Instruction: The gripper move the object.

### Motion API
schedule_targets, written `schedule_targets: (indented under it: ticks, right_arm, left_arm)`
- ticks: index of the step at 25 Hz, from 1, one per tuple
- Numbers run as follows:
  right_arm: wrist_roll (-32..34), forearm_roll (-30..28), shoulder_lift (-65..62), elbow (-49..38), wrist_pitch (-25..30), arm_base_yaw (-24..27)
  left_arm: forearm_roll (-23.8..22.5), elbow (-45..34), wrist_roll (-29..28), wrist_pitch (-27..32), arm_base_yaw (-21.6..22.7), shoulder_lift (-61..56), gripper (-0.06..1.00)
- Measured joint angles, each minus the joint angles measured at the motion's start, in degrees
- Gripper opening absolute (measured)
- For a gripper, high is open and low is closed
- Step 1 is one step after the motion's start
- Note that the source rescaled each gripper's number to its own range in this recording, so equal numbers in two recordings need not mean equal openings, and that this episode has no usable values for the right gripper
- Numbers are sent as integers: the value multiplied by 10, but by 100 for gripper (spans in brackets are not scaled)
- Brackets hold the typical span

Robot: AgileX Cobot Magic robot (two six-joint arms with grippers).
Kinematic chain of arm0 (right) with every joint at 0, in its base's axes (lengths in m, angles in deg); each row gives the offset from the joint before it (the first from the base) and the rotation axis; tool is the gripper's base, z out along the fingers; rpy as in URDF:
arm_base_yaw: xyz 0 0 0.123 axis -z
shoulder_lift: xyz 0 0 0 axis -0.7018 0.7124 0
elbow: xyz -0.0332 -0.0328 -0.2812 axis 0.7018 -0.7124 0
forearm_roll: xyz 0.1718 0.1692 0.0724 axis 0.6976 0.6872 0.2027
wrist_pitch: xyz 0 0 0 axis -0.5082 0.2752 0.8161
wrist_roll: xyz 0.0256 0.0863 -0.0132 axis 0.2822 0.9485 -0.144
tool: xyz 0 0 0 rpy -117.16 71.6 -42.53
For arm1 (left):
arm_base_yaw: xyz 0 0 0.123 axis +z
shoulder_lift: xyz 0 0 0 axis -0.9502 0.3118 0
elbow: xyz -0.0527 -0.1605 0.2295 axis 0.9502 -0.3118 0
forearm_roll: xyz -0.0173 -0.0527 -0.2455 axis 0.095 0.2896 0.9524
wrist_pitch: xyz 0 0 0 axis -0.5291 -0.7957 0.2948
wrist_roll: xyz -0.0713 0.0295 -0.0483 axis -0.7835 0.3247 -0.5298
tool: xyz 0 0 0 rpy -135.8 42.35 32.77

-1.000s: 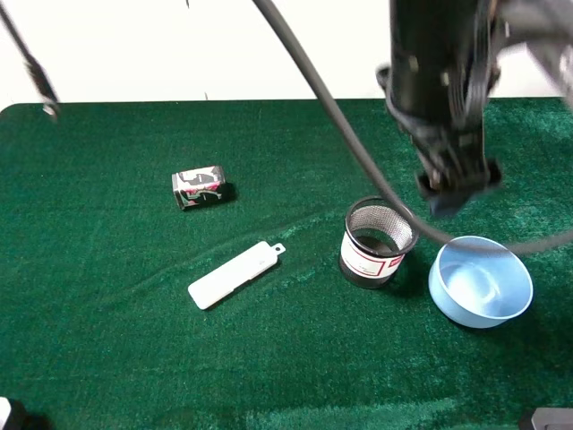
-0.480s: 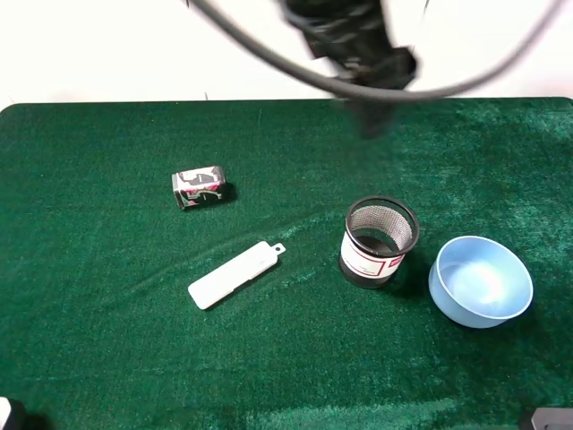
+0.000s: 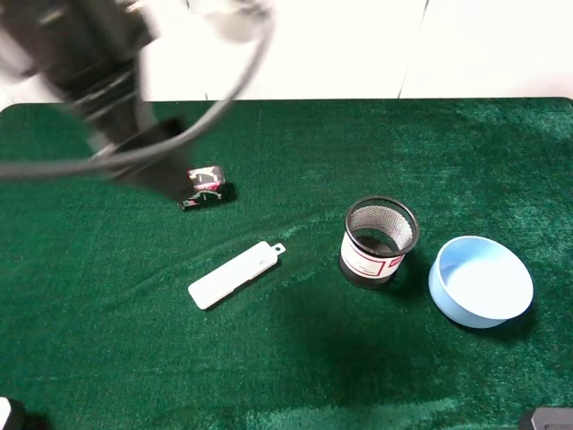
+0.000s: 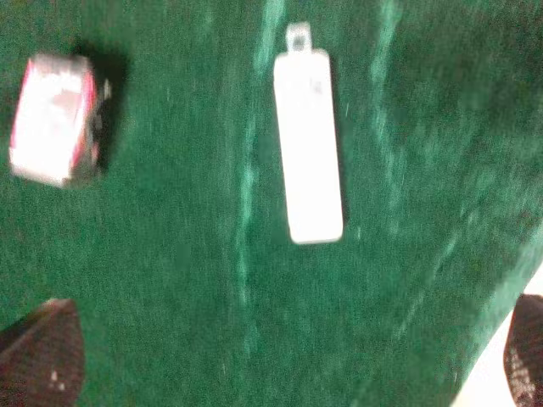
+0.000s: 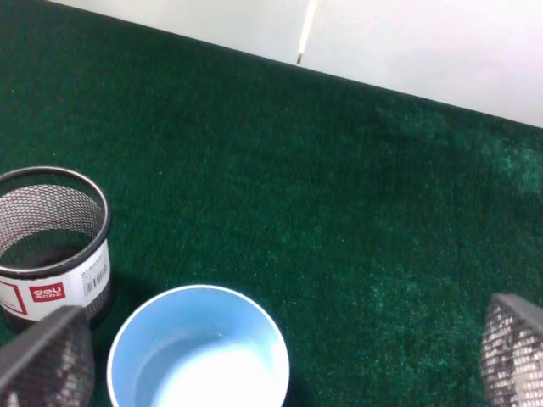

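From the high camera I see the left gripper (image 3: 148, 166) as a dark blur over the small box (image 3: 204, 186), jaws unreadable there. The mesh cup (image 3: 380, 242) stands upright on the green cloth (image 3: 295, 358), just beside the blue bowl (image 3: 481, 281), well apart from that arm. My left wrist view shows fingertips (image 4: 38, 352) spread wide above the white bar (image 4: 310, 146), holding nothing. My right wrist view shows fingertips (image 5: 47, 356) likewise parted and empty near cup and bowl, with a pale wall (image 5: 424, 42) behind.
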Motion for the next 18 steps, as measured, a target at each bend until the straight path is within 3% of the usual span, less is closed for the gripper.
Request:
schedule_targets:
  ticks: [9, 12, 18]
  right_arm:
    - [0, 0, 0, 0, 0, 0]
    - [0, 0, 0, 0, 0, 0]
    - [0, 0, 0, 0, 0, 0]
  left_arm:
    - [0, -238, -3, -18, 2, -199, 100]
    - [0, -302, -37, -46, 3, -254, 100]
    - [19, -380, -83, -42, 50, -372, 100]
